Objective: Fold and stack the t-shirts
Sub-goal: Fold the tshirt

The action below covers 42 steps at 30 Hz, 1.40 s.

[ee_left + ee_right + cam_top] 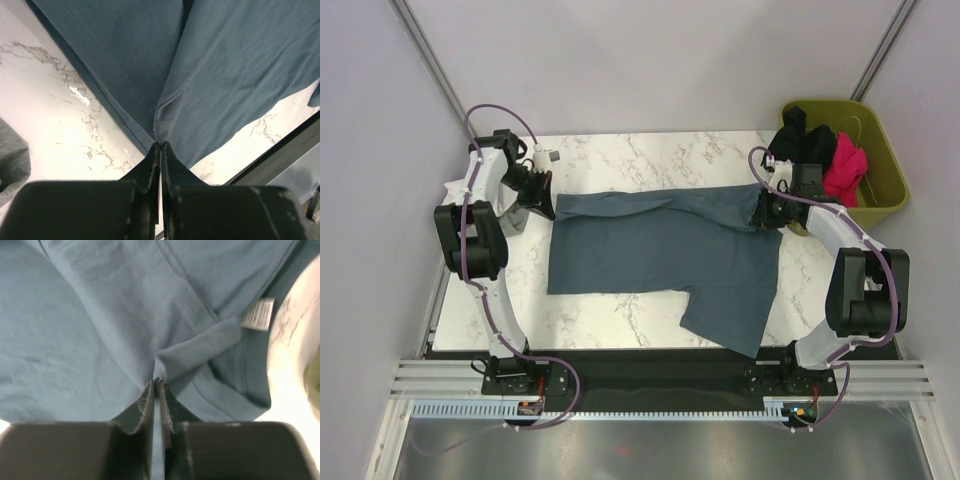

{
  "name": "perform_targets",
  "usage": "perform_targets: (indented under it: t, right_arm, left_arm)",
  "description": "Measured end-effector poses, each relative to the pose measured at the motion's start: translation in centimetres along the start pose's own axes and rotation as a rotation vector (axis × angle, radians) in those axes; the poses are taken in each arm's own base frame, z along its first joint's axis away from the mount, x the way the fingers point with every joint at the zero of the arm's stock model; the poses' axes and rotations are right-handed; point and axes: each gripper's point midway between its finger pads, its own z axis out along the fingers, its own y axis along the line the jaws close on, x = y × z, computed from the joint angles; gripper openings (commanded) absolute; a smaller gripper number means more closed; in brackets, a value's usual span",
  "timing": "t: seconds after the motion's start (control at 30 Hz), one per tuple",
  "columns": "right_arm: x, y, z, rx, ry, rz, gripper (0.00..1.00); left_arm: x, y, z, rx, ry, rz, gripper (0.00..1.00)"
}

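The blue shirt (660, 260) lies spread sideways across the middle of the counter (620, 322). Its hem is toward the left edge and its neck toward the right edge, and one sleeve (730, 318) reaches down to the near edge.

The left pincer (160, 145) is closed on a small pleat of cloth at the hem end, on the shirt's far side. The seam lines there draw in toward its tips. The right pincer (156, 381) has its jaws all but together on a pinch of fabric just beside the collar (235, 390), near the white label (257, 314).

Both arms hold the same long side of the shirt, one at each end. This grip looks chosen so the far edge can be carried as one straight line and the fold comes out even rather than skewed. The cloth between the two grips runs in a fairly straight band, which suggests some tension is being kept to hold off wrinkles.

The olive bin (892, 150) sits just off the far right corner with a black shirt (800, 140) and a pink shirt (848, 168) heaped in it, apparently waiting their turn. I see folded grey and white cloth at the counter's left edge, and this shirt seems to be at an early fold.
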Motion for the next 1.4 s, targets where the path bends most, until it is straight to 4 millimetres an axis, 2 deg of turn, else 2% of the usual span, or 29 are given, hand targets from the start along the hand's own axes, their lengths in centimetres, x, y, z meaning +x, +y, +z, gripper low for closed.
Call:
perform_targets:
  t: [0.07, 0.1, 0.17, 0.3, 0.4, 0.47, 0.6, 0.73, 1.03, 1.27, 1.4]
  right_arm:
    - [0.9, 0.1, -0.3, 0.004, 0.021, -0.003, 0.41]
    - [1.1, 0.0, -0.5, 0.010, 0.025, -0.003, 0.42]
    - [0.8, -0.1, -0.8, 0.023, 0.017, -0.005, 0.43]
    - [-1.1, -0.4, -1.1, 0.044, -0.028, -0.019, 0.43]
    - [-2.4, -0.9, -0.6, 0.052, -0.050, -0.027, 0.41]
    - [-2.6, -1.4, 0.1, 0.056, -0.045, -0.024, 0.40]
    - [-1.1, -2.6, 1.8, 0.071, 0.009, 0.012, 0.38]
    - [0.1, -3.5, 2.7, 0.090, 0.048, 0.051, 0.38]
    - [0.7, -4.9, 2.4, 0.153, 0.057, 0.082, 0.38]
    - [2.3, -5.2, 2.6, 0.166, 0.089, 0.093, 0.38]
    - [2.5, -5.4, 2.6, 0.176, 0.093, 0.094, 0.38]
  left_arm:
    - [0.3, 0.0, 0.2, 0.004, 0.009, -0.006, 0.02]
    - [0.4, 0.0, 0.2, 0.005, 0.011, -0.007, 0.02]
    - [0.4, 0.0, 0.2, 0.004, 0.010, -0.006, 0.02]
    - [0.4, 0.0, 0.2, 0.005, 0.010, -0.007, 0.02]
    - [0.2, 0.0, 0.1, 0.003, 0.007, -0.004, 0.02]
    - [0.1, 0.0, 0.0, 0.002, 0.004, -0.003, 0.02]
    - [0.2, -0.1, 0.0, 0.002, 0.005, -0.003, 0.02]
    - [0.2, -0.1, 0.0, 0.002, 0.005, -0.004, 0.02]
    - [-0.5, -0.1, -0.5, -0.006, -0.014, 0.008, 0.02]
    - [-0.4, -0.1, -0.5, -0.004, -0.009, 0.006, 0.02]
    - [-0.3, -0.2, -0.5, -0.002, -0.005, 0.003, 0.02]
